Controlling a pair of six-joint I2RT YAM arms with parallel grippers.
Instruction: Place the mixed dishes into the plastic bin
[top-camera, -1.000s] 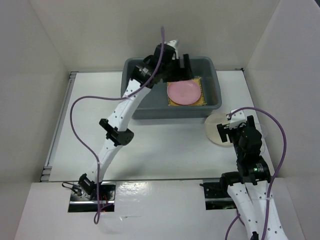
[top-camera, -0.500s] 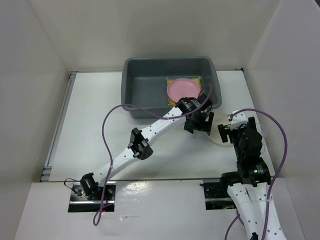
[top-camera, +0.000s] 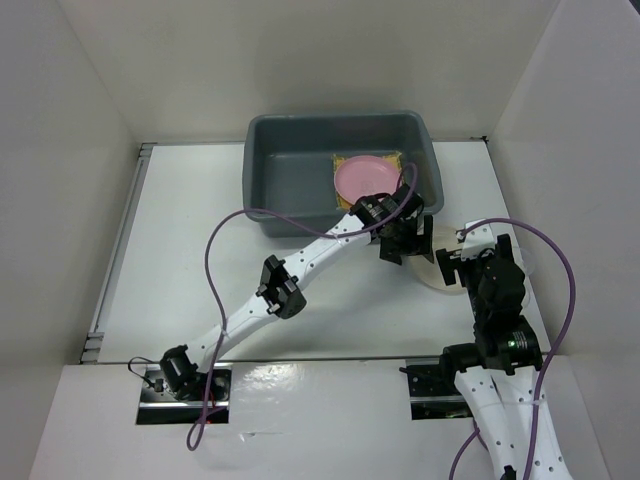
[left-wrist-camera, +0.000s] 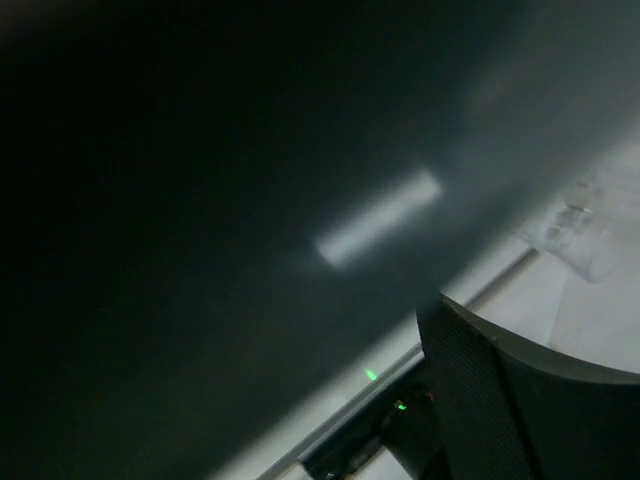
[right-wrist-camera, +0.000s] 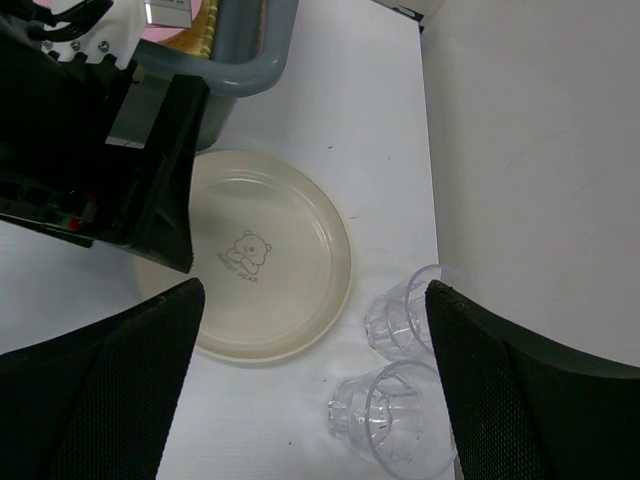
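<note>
Top view. Left pincer, released and empty, has swung from bin's far side to its lower-right corner, over edge of cream plate. Pink plate and yellow mat lie inside plastic bin (long axis left-right), so cream plate likely next. It lies flat on desk, face up, round, no long axis. Clear cups at lower right. Right pincer released, above plate.

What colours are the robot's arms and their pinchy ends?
The left arm and right arm are white tubes with chunky black joints. A purple cable loops along each one. The left tool and right tool are black, with flat, finely textured fingers.
</note>
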